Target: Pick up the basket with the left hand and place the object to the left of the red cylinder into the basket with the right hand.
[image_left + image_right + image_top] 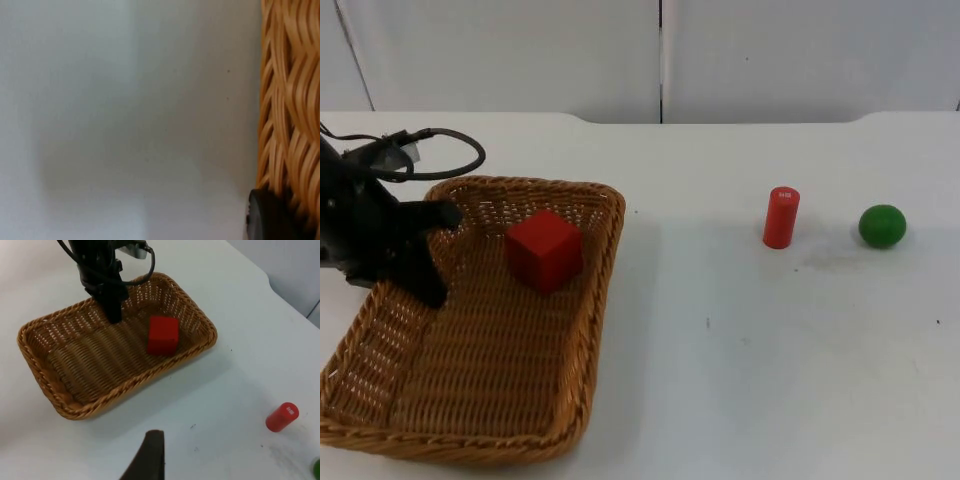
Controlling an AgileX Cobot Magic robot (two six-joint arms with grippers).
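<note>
A white tabletop runs back to a grey partition wall. On it sit one wicker basket, one red cylinder and one green ball. One red cube lies inside the basket. The left gripper has its jaws clamped on the basket's left rim. Whether the right gripper, above the tabletop beside the basket, has its jaws apart or together I cannot tell.
</note>
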